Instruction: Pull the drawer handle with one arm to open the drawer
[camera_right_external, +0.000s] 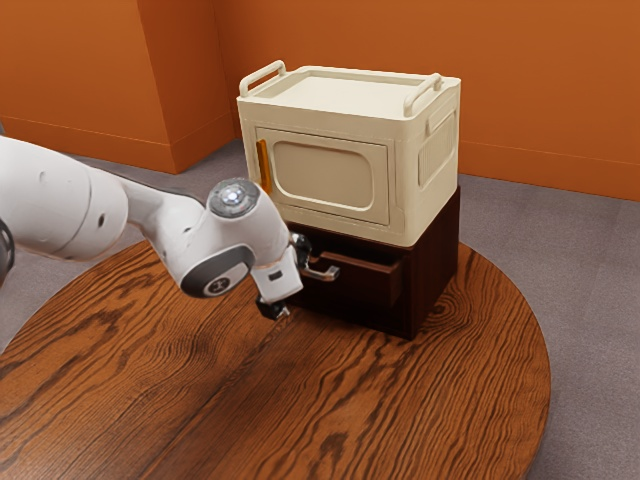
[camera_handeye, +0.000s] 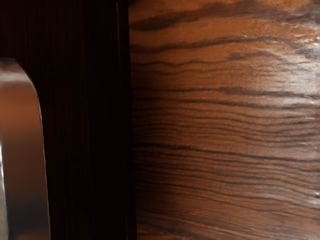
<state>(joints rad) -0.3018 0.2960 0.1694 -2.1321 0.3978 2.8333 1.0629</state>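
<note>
Orange walls (camera_right_external: 340, 40) back the desk (camera_right_external: 200, 380) as the gripper (camera_right_external: 294, 281), fingers spread, hangs by the partly open drawer (camera_right_external: 362, 284) and its handle (camera_right_external: 325, 273).

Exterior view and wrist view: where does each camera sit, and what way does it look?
Exterior view: beside my arm, looking down across the table at the cream cabinet and dark drawer unit; my arm enters from the exterior view's left.
Wrist view: on my hand, facing the drawer unit and table up close.
Both show the silver handle, drawer unit and table.
</note>
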